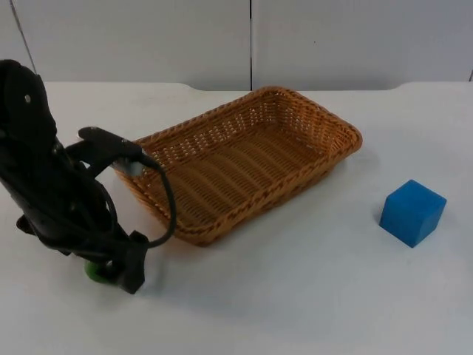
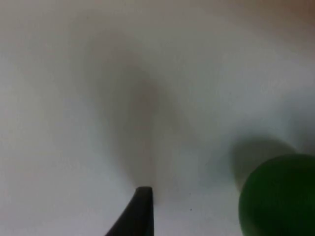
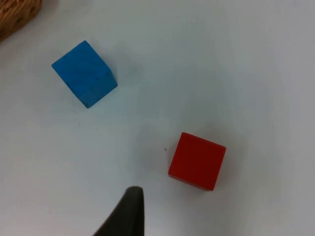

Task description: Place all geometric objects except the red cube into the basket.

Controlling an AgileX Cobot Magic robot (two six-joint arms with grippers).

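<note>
The left arm bends low near the counter's [image 1: 310, 296] front-left corner, its left end effector [image 1: 111, 270] down at one green ball [image 1: 94, 271]; I cannot tell its grip. One empty basket [image 1: 325, 122] lies mid-counter. One blue cube [image 1: 412, 212] sits toward the right edge, one red cube [image 3: 197, 161] near it.

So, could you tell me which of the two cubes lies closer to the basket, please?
The blue cube. In the right wrist view it sits near the wicker basket, while the red cube lies farther off on the white table.
</note>
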